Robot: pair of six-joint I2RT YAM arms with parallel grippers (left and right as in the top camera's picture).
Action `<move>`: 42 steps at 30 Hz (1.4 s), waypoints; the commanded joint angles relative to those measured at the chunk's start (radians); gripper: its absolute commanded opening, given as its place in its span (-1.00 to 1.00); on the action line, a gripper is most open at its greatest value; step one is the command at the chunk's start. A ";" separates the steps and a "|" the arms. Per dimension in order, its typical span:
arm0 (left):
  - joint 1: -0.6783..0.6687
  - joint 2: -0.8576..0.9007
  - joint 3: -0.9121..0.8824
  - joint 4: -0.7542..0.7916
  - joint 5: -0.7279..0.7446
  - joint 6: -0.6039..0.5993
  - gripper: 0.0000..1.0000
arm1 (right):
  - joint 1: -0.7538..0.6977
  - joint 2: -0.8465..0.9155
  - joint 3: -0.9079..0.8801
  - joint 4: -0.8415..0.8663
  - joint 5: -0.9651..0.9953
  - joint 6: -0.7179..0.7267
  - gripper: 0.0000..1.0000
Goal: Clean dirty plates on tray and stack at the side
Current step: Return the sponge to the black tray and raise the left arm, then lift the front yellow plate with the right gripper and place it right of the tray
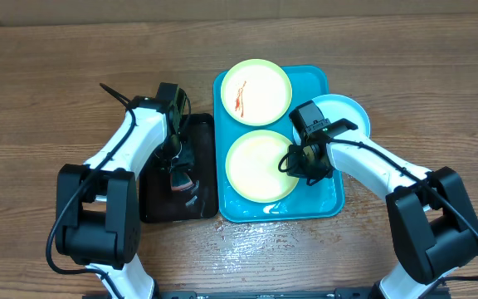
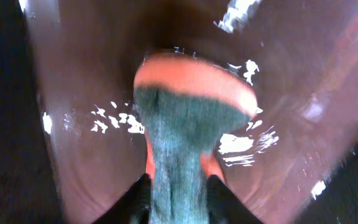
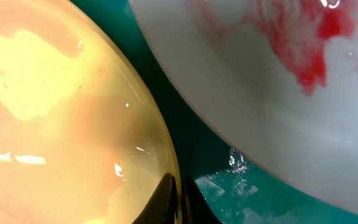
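The turquoise tray holds two yellow-green plates. The far plate has a red sauce smear. The near plate looks clean and wet. A light blue plate lies at the tray's right rim, partly under my right arm. My right gripper is shut on the near plate's right rim. In the right wrist view its fingers pinch the yellow rim, and the blue plate shows a red smear. My left gripper is partly open around an orange and green sponge.
A black tray lies left of the turquoise tray, and my left gripper is over it. It looks wet in the left wrist view. Water droplets lie on the wooden table in front of the trays.
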 commanded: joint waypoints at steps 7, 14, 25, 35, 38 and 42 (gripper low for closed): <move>0.071 -0.035 0.361 -0.246 0.044 0.019 0.23 | 0.038 -0.070 0.272 -0.264 0.199 -0.131 -0.92; 0.161 -0.066 0.578 -0.301 0.187 0.063 1.00 | 0.176 -0.075 0.490 -0.332 0.292 -0.244 -0.92; 0.295 -0.068 0.660 -0.322 0.316 0.116 1.00 | 0.457 -0.032 0.500 -0.145 0.693 -0.231 -0.92; 0.321 -0.068 0.660 -0.338 0.355 0.170 1.00 | 0.655 -0.023 0.500 -0.087 1.023 -0.232 -0.92; 0.321 -0.068 0.660 -0.338 0.354 0.170 1.00 | 0.689 -0.023 0.500 -0.088 1.061 -0.232 -0.92; 0.321 -0.068 0.660 -0.337 0.354 0.170 1.00 | 0.722 -0.023 0.500 -0.087 1.104 -0.232 -0.92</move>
